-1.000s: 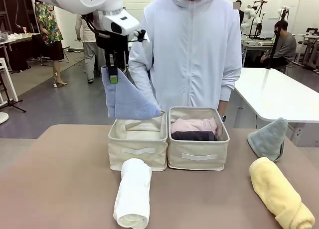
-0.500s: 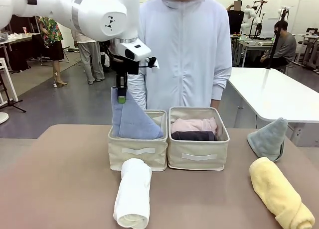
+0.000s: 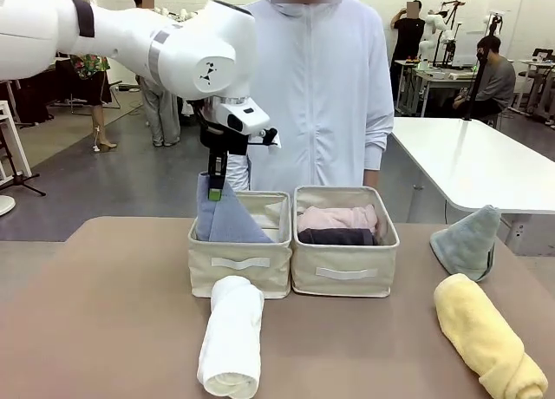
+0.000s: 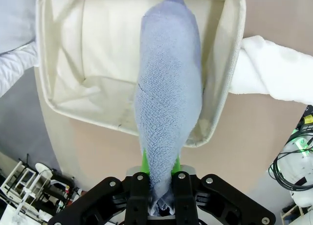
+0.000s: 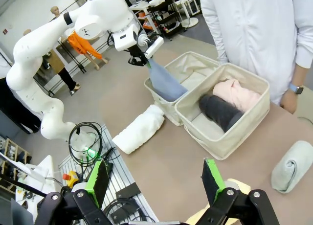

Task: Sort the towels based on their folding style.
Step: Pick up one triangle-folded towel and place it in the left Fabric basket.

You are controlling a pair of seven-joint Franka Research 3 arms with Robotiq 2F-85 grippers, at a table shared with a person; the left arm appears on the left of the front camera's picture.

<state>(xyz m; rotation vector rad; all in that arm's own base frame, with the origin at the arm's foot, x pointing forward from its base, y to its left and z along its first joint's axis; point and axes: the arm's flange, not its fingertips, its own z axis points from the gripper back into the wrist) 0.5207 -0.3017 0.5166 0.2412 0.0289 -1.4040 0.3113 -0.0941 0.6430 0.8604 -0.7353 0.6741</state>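
As the light blue towel hangs with its lower end down inside the left bin, the left gripper is right above that bin, jaws pinched tight on the towel's top end. This looks like the drop-off of a cone fold. Next, I'd judge: part the jaws, then lift straight up off the bin without dragging the cloth back out. The pink towel and dark grey towel lie in the right bin, just beside the left bin. The white roll lies on the counter just in front of the left bin. The grey-green cone and yellow roll wait well off to its right. The right gripper has its jaws spread wide, gripping nothing.
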